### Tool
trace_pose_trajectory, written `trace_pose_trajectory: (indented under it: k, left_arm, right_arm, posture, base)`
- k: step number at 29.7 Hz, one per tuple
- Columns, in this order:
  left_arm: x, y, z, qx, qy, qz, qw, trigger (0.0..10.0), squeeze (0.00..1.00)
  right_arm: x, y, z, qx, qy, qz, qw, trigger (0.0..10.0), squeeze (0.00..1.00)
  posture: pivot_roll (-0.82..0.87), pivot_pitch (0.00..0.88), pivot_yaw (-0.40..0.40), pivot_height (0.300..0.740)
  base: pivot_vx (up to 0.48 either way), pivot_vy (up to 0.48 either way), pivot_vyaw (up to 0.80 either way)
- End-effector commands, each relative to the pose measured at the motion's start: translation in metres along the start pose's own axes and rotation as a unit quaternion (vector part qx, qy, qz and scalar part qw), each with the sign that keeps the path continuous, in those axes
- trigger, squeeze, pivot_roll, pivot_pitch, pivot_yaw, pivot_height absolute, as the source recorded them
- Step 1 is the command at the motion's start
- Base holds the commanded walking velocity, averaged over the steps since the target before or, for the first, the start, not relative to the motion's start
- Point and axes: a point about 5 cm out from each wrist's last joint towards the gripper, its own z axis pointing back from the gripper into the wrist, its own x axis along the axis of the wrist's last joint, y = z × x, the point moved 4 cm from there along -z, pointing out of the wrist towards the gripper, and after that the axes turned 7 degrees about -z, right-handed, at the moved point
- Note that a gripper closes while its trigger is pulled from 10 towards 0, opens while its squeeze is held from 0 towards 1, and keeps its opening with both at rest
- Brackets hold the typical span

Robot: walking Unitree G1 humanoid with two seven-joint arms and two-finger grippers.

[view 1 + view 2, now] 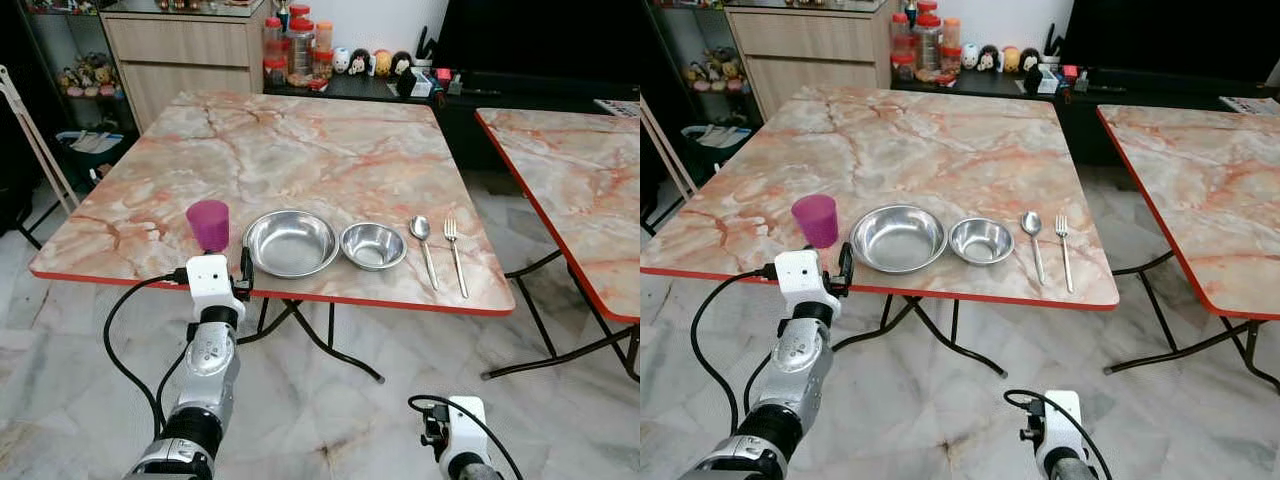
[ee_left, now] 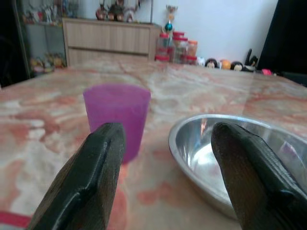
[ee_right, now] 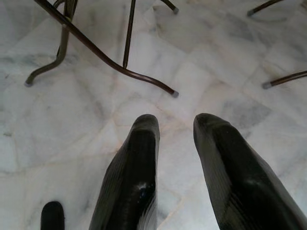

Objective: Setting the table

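On the marble table (image 1: 300,130), a row runs along the near edge: a purple cup (image 1: 209,223), a large steel bowl (image 1: 291,243), a small steel bowl (image 1: 373,245), a spoon (image 1: 424,245) and a fork (image 1: 455,255). My left gripper (image 2: 165,139) hovers at the table's front edge, open and holding nothing. The purple cup (image 2: 116,117) stands just beyond its one finger and the large bowl (image 2: 230,158) beyond the other. My right gripper (image 3: 176,120) hangs low over the floor, open and empty.
A second marble table (image 1: 580,170) stands to the right across a narrow gap. Behind the table, a low dark shelf holds jars (image 1: 295,45) and figurines. A folding rack (image 1: 35,140) leans at the left. Black table legs (image 1: 330,345) cross under the near edge.
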Motion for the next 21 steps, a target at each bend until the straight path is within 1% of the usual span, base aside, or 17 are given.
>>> trace_pose_trajectory:
  k: [1,4,7,8,15,21]
  left_arm:
    - [0.008,-0.004,-0.001,-0.007,-0.018,-0.008,1.0,10.0,0.0]
    - [0.013,-0.006,-0.005,-0.008,-0.025,-0.008,1.0,10.0,0.0]
    - [0.017,-0.007,-0.008,-0.007,-0.029,-0.006,1.0,10.0,0.0]
    - [0.02,-0.007,-0.011,-0.004,-0.033,-0.003,0.999,10.0,0.0]
    - [0.025,-0.005,-0.015,-0.002,-0.039,-0.002,0.999,10.0,0.0]
    - [0.031,0.001,-0.018,0.01,-0.049,-0.001,0.999,10.0,0.0]
  right_arm:
    - [-0.006,-0.001,0.0,-0.009,0.019,-0.009,1.0,10.0,0.0]
    - [-0.014,-0.001,0.002,-0.013,0.038,-0.016,0.999,10.0,0.0]
    - [-0.019,-0.002,0.004,-0.015,0.048,-0.014,0.999,10.0,0.0]
    - [-0.022,-0.003,0.005,-0.018,0.052,-0.006,0.998,10.0,0.0]
    - [-0.024,-0.004,0.005,-0.021,0.057,-0.003,0.998,10.0,0.0]
    - [-0.022,-0.004,0.004,-0.019,0.058,-0.003,0.998,10.0,0.0]
  posture:
    - [-0.01,0.0,-0.053,0.74]
    - [0.0,0.0,-0.053,0.74]
    - [0.0,0.0,-0.051,0.74]
    - [0.0,0.0,-0.049,0.74]
    - [0.0,0.0,-0.048,0.74]
    - [0.0,0.0,-0.055,0.74]
  base:
    - [0.345,0.0,0.0]
    - [0.376,0.0,-0.15]
    - [0.406,0.0,-0.53]
    - [0.401,0.0,0.0]
    - [0.404,0.0,0.0]
    - [0.406,0.0,0.0]
